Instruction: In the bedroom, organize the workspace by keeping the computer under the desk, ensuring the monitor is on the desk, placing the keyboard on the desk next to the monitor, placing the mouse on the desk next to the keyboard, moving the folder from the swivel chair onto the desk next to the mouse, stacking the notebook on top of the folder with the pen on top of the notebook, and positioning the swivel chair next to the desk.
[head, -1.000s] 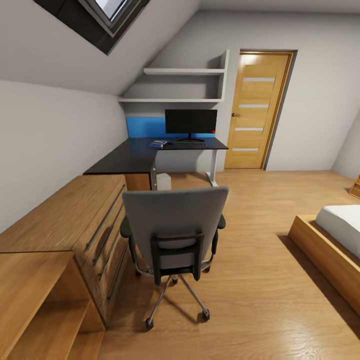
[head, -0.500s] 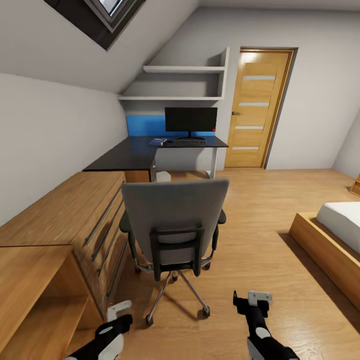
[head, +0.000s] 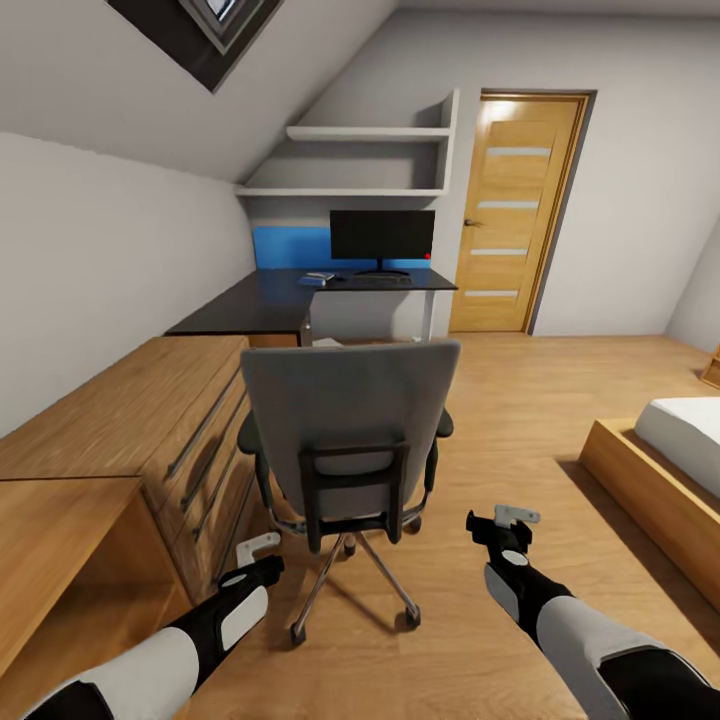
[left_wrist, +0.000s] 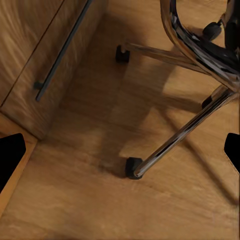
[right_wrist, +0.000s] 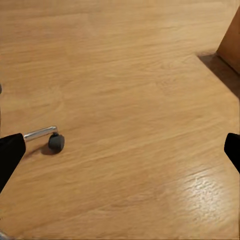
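Observation:
The grey swivel chair (head: 345, 420) stands in front of me with its back toward me, hiding its seat. Beyond it is the black desk (head: 262, 303), with the monitor (head: 382, 235) and the keyboard (head: 380, 281) on it. A small blue-and-white flat item (head: 317, 279) lies left of the keyboard; I cannot tell what it is. My left gripper (head: 260, 547) (left_wrist: 120, 152) is open, low beside the chair's chrome base (left_wrist: 185, 131). My right gripper (head: 508, 518) (right_wrist: 120, 150) is open over bare floor, right of a chair caster (right_wrist: 56, 142). The folder is hidden.
A wooden chest with long bar handles (head: 150, 430) runs along the left wall, close to the chair. A wood-framed bed (head: 655, 480) lies at the right. A closed door (head: 515, 215) and wall shelves (head: 365, 135) are at the back. Wood floor (head: 520, 400) lies between chair and bed.
Both arms have come up into view and reached forward toward the chair's base. The view has shifted slightly, so the chair sits a little higher in the picture.

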